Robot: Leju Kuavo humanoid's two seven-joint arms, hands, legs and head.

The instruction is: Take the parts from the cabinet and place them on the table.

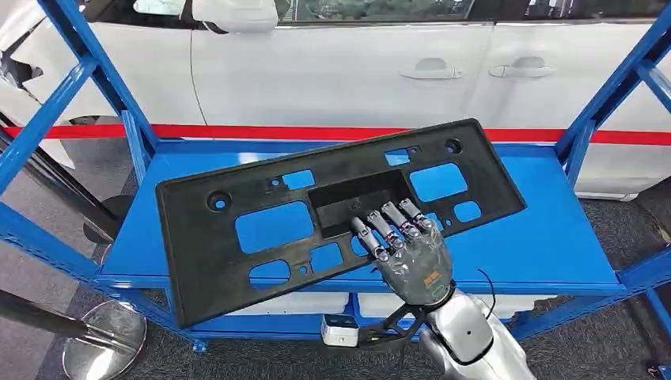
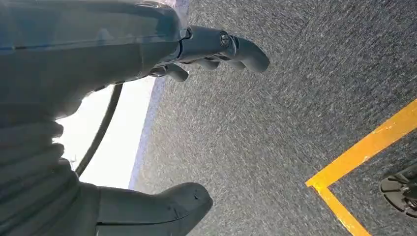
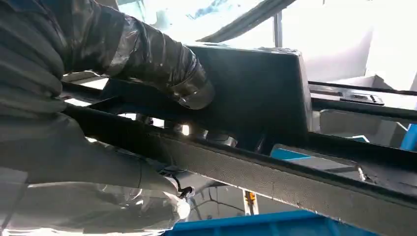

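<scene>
Background: a white car (image 1: 332,71) stands behind the blue rack (image 1: 546,237), with a red barrier belt stretched between them.
Floor: dark grey carpet (image 2: 275,123) with a yellow line (image 2: 364,152) on it, seen from my left wrist.
Rack: blue metal frame with a flat blue shelf; white boxes (image 1: 293,303) sit on the level under it.
Part: a long black plastic plate (image 1: 269,198) with many cut-outs and a deep pocket in its middle. It is over the shelf, tilted, its left end hanging out past the front edge of the shelf and its right end further back.
Right hand: my right hand (image 1: 407,249) grips the plate near the middle, at the front edge. The fingers (image 1: 388,226) lie on top and reach to the pocket. From my right wrist I see the thumb (image 3: 162,64) pressed against the black pocket wall, so the plate is pinched between thumb and fingers.
Left hand: my left hand (image 2: 147,123) hangs down over the carpet and holds nothing. The fingers (image 2: 221,46) are a little bent, and the thumb (image 2: 162,206) is well apart from them.
Other: a round metal base (image 1: 103,340) stands on the floor at the left of the rack.
</scene>
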